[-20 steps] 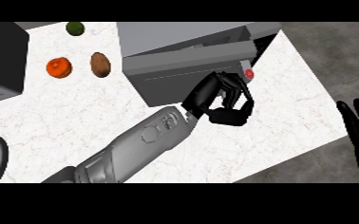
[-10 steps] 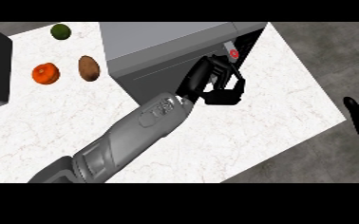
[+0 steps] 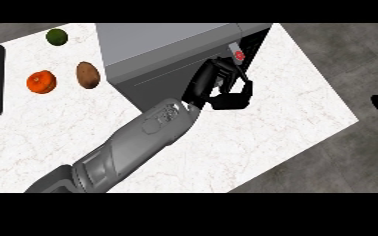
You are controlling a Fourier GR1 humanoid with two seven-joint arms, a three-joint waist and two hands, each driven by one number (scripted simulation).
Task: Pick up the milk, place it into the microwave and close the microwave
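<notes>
The grey microwave (image 3: 159, 42) stands at the back of the counter, its door (image 3: 159, 82) swung nearly against the body. A dark gap and a panel with a red button (image 3: 238, 55) show at the door's right end. My left hand (image 3: 221, 82) lies against that end of the door, fingers curled and thumb hanging below, holding nothing. No milk shows in this view. Only a black sliver of my right hand (image 3: 374, 101) shows at the right edge, off the counter.
An orange (image 3: 41, 81), a brown potato (image 3: 88, 74) and a green lime (image 3: 57, 36) lie left of the microwave. A dark object (image 3: 1, 80) sits at the far left edge. The white marble counter (image 3: 280, 115) ends in a slanted edge at the right.
The microwave door has swung further toward shut, with my left hand following against its right end. My right hand has slipped almost out of view at the right.
</notes>
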